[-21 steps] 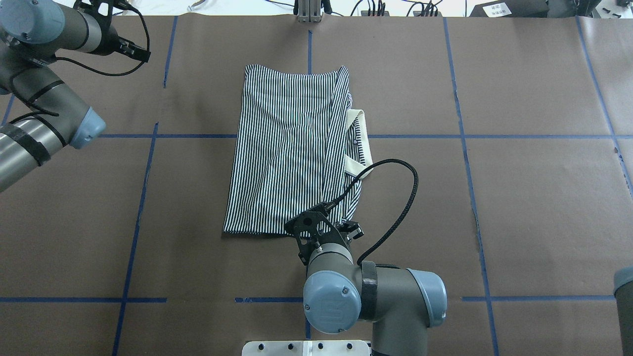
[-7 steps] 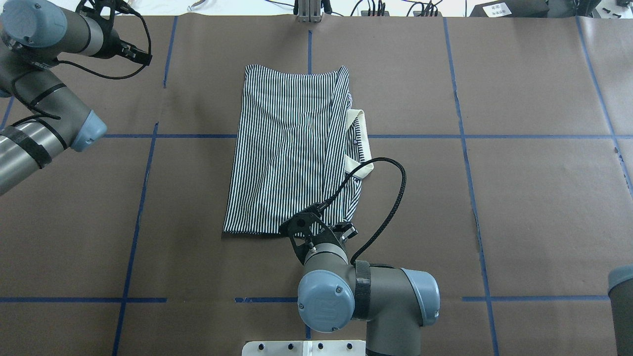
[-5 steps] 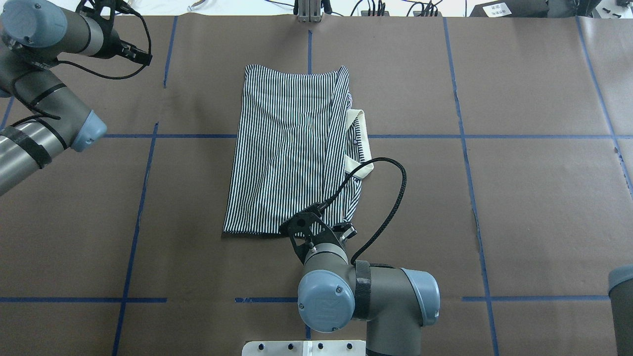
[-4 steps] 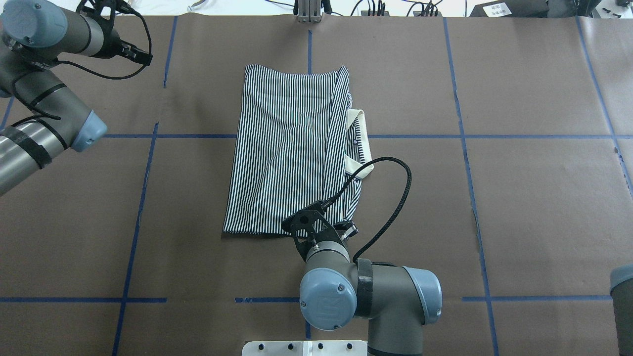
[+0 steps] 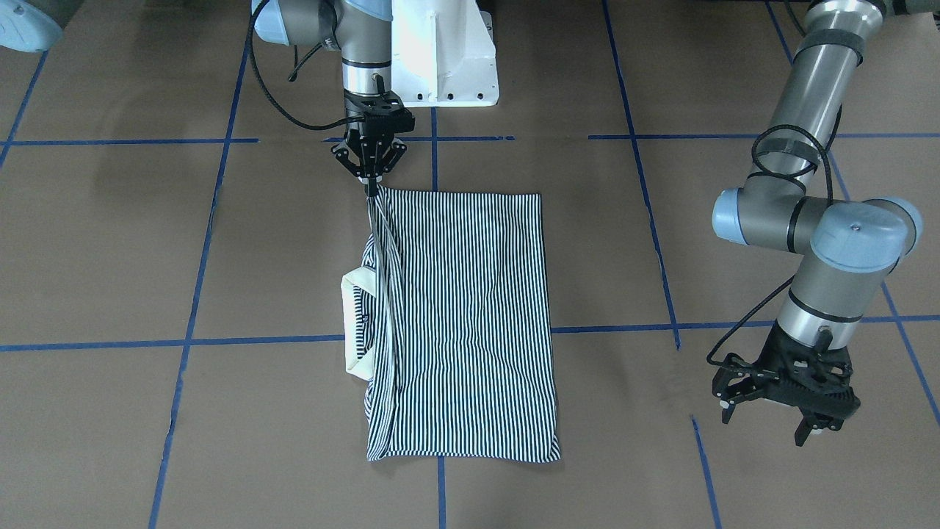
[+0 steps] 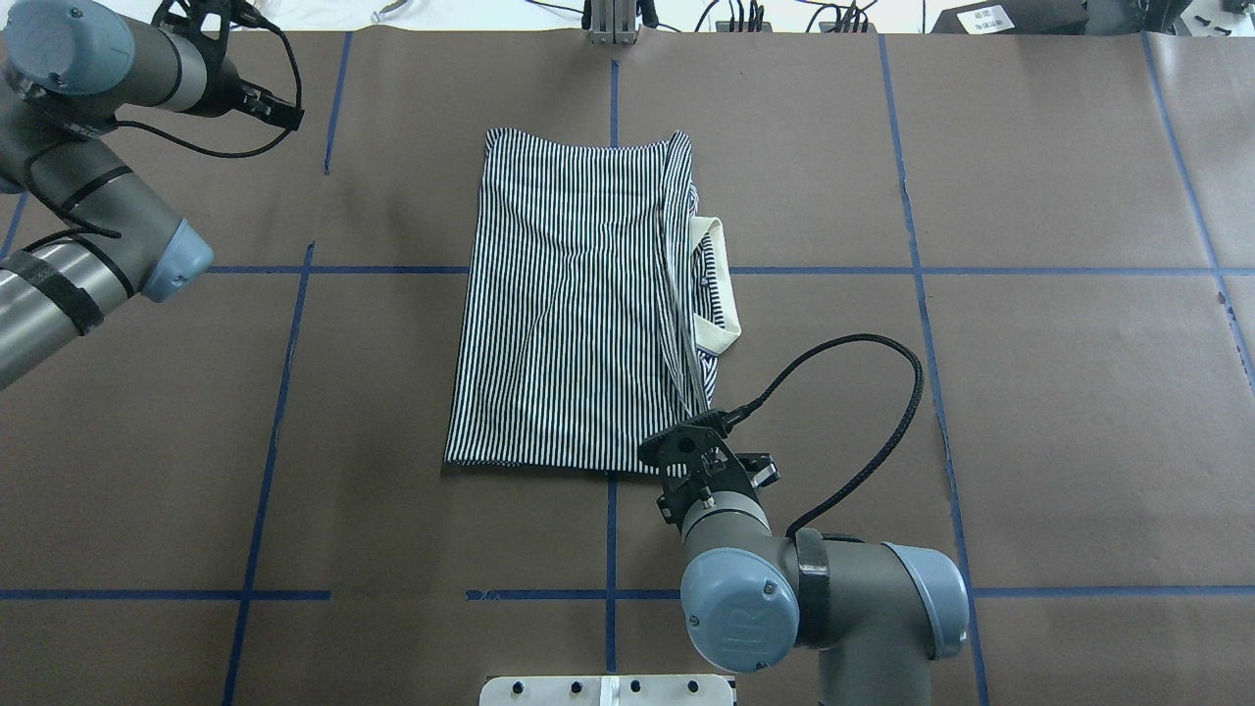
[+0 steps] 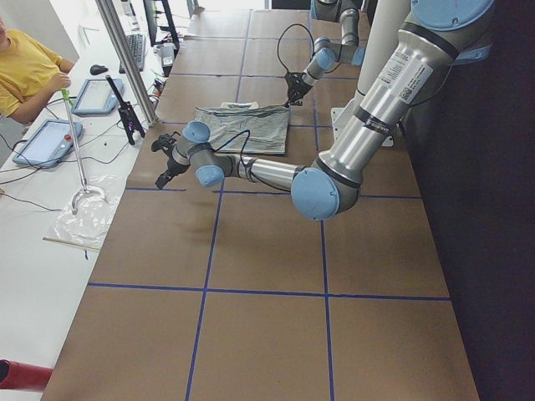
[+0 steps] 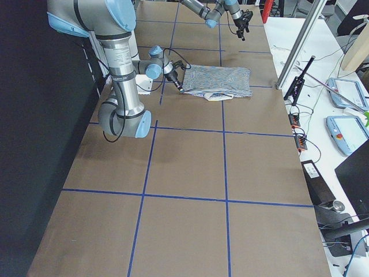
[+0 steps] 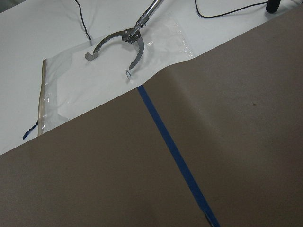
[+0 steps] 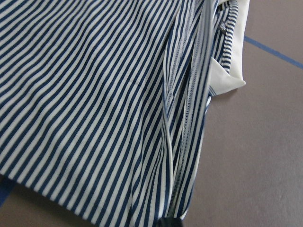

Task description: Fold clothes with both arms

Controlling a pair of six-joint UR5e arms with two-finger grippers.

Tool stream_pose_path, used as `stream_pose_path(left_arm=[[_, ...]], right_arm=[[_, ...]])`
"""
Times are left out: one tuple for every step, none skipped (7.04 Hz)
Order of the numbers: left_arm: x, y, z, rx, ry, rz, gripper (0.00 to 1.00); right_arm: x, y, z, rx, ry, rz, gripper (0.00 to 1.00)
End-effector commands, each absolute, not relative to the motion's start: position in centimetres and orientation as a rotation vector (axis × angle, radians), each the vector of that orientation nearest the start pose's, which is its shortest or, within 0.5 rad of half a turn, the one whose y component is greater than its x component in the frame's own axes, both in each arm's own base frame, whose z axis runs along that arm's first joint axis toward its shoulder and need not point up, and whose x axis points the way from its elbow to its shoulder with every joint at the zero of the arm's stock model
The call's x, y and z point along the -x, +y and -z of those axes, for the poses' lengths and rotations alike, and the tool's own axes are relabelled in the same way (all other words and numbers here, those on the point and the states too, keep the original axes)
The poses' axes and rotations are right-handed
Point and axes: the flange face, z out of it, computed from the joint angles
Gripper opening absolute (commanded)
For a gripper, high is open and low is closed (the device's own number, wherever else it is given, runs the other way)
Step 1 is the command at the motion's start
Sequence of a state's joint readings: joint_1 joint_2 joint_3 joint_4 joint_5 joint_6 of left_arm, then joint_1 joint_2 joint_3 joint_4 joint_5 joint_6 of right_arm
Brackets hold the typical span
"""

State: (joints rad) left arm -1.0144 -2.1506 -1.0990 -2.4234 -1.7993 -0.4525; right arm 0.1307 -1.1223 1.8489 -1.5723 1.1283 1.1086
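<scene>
The clothes (image 6: 569, 304) are one navy-and-white striped shirt lying folded in a long rectangle at the table's middle, also seen as clothes (image 5: 470, 316). Its cream collar (image 6: 718, 294) sticks out on the right side. My right gripper (image 5: 372, 184) is shut on the shirt's near right corner, and a taut ridge of fabric runs from that corner toward the collar. The right wrist view shows striped cloth (image 10: 118, 94) narrowing toward the fingers at the bottom edge. My left gripper (image 5: 778, 422) hangs open over bare table far to the left, holding nothing.
The white pedestal base (image 5: 440, 66) stands just behind the right gripper. Blue tape lines (image 6: 284, 373) cross the brown table cover. A metal grabber tool (image 9: 125, 40) lies on a plastic bag beyond the far edge. A person (image 7: 25, 71) sits at the side bench.
My right gripper has moved right along the near edge, pulling the shirt's near right corner with it and stretching a ridge of fabric. The left arm has barely moved.
</scene>
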Motion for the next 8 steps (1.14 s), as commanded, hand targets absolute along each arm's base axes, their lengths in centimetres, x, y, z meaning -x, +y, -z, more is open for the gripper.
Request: stream_pose_path(left_arm=[[-31.0, -70.2, -45.0, -0.734, 0.648, -0.208, 1.00], [-31.1, -70.2, -45.0, -0.734, 0.649, -0.210, 1.00], [-31.2, -70.1, -45.0, -0.734, 0.650, -0.211, 1.00], [-31.2, -70.1, -45.0, -0.734, 0.650, -0.211, 1.00], [-31.3, -70.1, -44.9, -0.735, 0.651, -0.213, 1.00], [-31.3, -70.1, -44.9, -0.735, 0.651, -0.213, 1.00], [-31.3, -69.9, -44.3, -0.733, 0.671, -0.222, 1.00], [-31.5, -69.4, -43.5, -0.729, 0.709, -0.242, 1.00]], right_arm=[[58.2, -24.1, -29.5, -0.592, -0.573, 0.108, 0.00], [57.8, -24.2, -28.9, -0.589, -0.591, 0.088, 0.99], [56.1, -24.1, -27.4, -0.586, -0.635, 0.064, 1.00], [53.0, -23.6, -27.1, -0.577, -0.668, 0.076, 1.00], [51.8, -24.8, -27.3, -0.560, -0.674, 0.067, 1.00], [51.7, -27.6, -26.9, -0.541, -0.670, 0.036, 1.00], [52.5, -30.8, -25.6, -0.519, -0.673, 0.029, 1.00], [53.0, -33.0, -25.1, -0.490, -0.674, 0.018, 1.00]])
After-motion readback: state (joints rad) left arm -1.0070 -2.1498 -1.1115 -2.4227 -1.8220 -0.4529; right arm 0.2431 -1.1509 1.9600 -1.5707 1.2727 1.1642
